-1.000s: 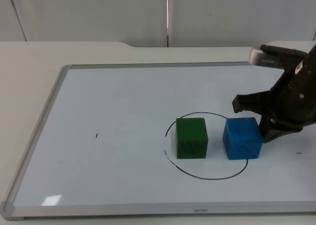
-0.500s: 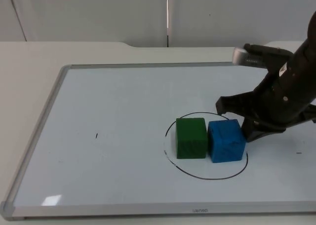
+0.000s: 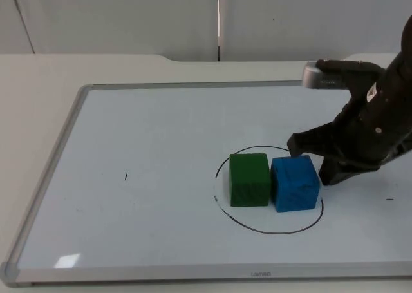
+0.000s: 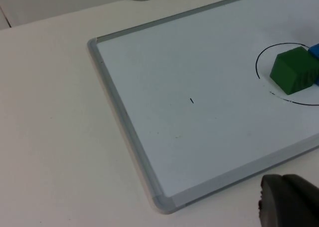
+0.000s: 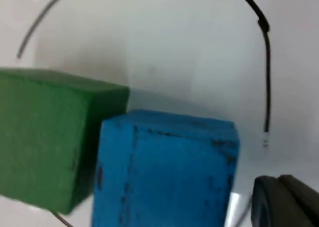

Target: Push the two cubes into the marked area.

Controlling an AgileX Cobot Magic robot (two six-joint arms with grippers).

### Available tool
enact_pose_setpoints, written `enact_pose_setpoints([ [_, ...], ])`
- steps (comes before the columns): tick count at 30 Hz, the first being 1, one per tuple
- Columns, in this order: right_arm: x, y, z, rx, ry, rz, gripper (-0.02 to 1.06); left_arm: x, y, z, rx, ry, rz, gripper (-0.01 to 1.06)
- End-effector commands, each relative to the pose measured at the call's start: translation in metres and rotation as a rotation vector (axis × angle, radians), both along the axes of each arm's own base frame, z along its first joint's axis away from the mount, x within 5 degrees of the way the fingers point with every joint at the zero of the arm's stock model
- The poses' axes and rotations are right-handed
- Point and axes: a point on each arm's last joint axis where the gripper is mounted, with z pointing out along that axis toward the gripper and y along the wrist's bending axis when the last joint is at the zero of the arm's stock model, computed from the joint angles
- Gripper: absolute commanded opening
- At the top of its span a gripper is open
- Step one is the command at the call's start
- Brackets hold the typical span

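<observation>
We find the blue cube point(image 3: 295, 183) and the green cube point(image 3: 249, 179) side by side and touching, green on the left, blue on the right, both standing within the drawn circle point(image 3: 268, 223) on the whiteboard point(image 3: 148, 145). The blue cube's right edge lies close to the circle's right arc; by our reading it is inside the line, though narrowly. The right wrist view shows the same pair, blue cube point(image 5: 164, 169) against green cube point(image 5: 47, 137), with the black line point(image 5: 264, 62) curving beyond them.

We judge both cubes to be rigid, light blocks with flat faces, likely painted wood or foam. On the smooth board they should slide readily and could overshoot or turn if pushed off-centre. Contact is best made flat against the middle of a side face, low down, not at a corner.

The right gripper point(image 3: 325, 167) sits just right of the blue cube, low over the board; its fingers appear pressed together, holding nothing. The left gripper point(image 4: 289, 207) waits off the board's near left corner; whether it is spread or pressed together we cannot tell.
</observation>
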Motion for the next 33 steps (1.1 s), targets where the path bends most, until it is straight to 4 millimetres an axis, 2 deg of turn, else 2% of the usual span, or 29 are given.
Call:
enact_pose_setpoints([
  [1, 0.0, -0.002, 0.013, -0.025, -0.039, 0.039, 0.0, 0.0, 0.0, -0.001, -0.002, -0.009, 0.002, 0.0],
  [5, -0.005, -0.008, 0.068, -0.025, -0.204, 0.088, 0.0, 0.0, 0.0, -0.001, -0.002, -0.009, 0.002, 0.0],
  [6, -0.005, -0.008, 0.068, -0.025, -0.204, 0.088, 0.0, 0.0, 0.0, -0.001, -0.002, -0.009, 0.002, 0.0],
  [7, -0.009, -0.011, 0.087, -0.011, -0.257, 0.09, 0.0, 0.0, 0.0, -0.001, -0.002, -0.009, 0.002, 0.0],
  [11, -0.034, -0.022, 0.159, 0.067, -0.463, 0.087, 0.0, 0.0, 0.0, -0.001, -0.002, -0.009, 0.002, 0.0],
  [12, -0.034, -0.022, 0.159, 0.067, -0.463, 0.087, 0.0, 0.0, 0.0, -0.001, -0.002, -0.009, 0.002, 0.0],
  [15, -0.061, -0.034, 0.207, 0.114, -0.615, 0.096, 0.0, 0.0, 0.0, -0.001, -0.002, -0.009, 0.002, 0.0],
  [17, -0.072, -0.04, 0.222, 0.117, -0.659, 0.11, 0.0, 0.0, 0.0, -0.001, -0.002, -0.009, 0.002, 0.0],
  [18, -0.072, -0.04, 0.222, 0.117, -0.659, 0.11, 0.0, 0.0, 0.0, -0.001, -0.002, -0.009, 0.002, 0.0],
  [21, -0.096, -0.051, 0.245, 0.13, -0.707, 0.111, 0.0, 0.0, 0.0, -0.001, -0.002, -0.009, 0.002, 0.0],
  [23, -0.11, -0.059, 0.253, 0.113, -0.708, 0.114, 0.0, 0.0, 0.0, -0.001, -0.002, -0.009, 0.002, 0.0],
  [24, -0.11, -0.059, 0.253, 0.113, -0.708, 0.114, 0.0, 0.0, 0.0, -0.001, -0.002, -0.009, 0.002, 0.0],
  [28, -0.134, -0.071, 0.258, 0.08, -0.736, 0.156, 0.0, 0.0, 0.0, -0.001, -0.002, -0.009, 0.002, 0.0],
  [29, -0.134, -0.071, 0.258, 0.08, -0.736, 0.156, 0.0, 0.0, 0.0, -0.001, -0.002, -0.009, 0.002, 0.0],
  [33, -0.161, -0.083, 0.258, 0.081, -0.784, 0.169, 0.0, 0.0, 0.0, -0.001, -0.002, -0.009, 0.002, 0.0],
])
